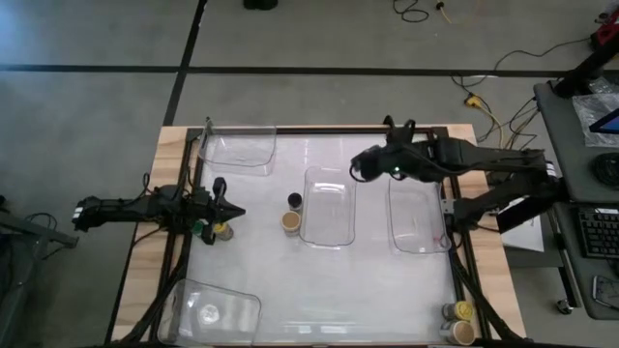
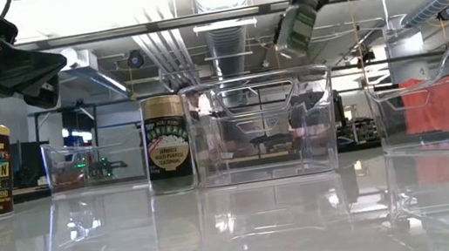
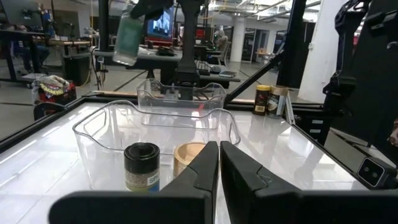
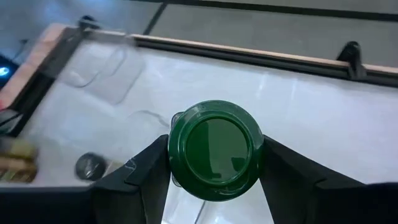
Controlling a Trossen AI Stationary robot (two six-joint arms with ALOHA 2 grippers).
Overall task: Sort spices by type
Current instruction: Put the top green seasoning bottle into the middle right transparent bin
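My right gripper [image 1: 363, 166] is shut on a green-lidded spice jar [image 2: 297, 25], high above the clear middle bin [image 1: 329, 206]. A black-lidded jar [image 1: 294, 200] and a tan-lidded jar [image 1: 290, 221] stand on the table just left of that bin. My left gripper [image 1: 235, 212] is shut and hovers at the table's left, touching nothing. Under it stand a green-lidded jar [image 1: 201, 229] and a yellow-lidded one [image 1: 222, 230]. Two more jars [image 1: 462, 321] stand at the near right corner. My right gripper pinches the green-lidded jar between its two fingers [image 4: 152, 163], one on each side of the jar just under the lid [image 4: 216, 149]. The fingers come from above, slanting down along the jar, lid end toward the wrist. The jar is lifted clear and tilted [image 2: 297, 25].
Besides the middle bin, clear bins stand at the far left [image 1: 237, 150], the right [image 1: 418, 217] and the near left corner [image 1: 213, 309]. A dark frame rail [image 1: 290, 128] borders the table. Bare tabletop lies along the near middle [image 1: 348, 300].
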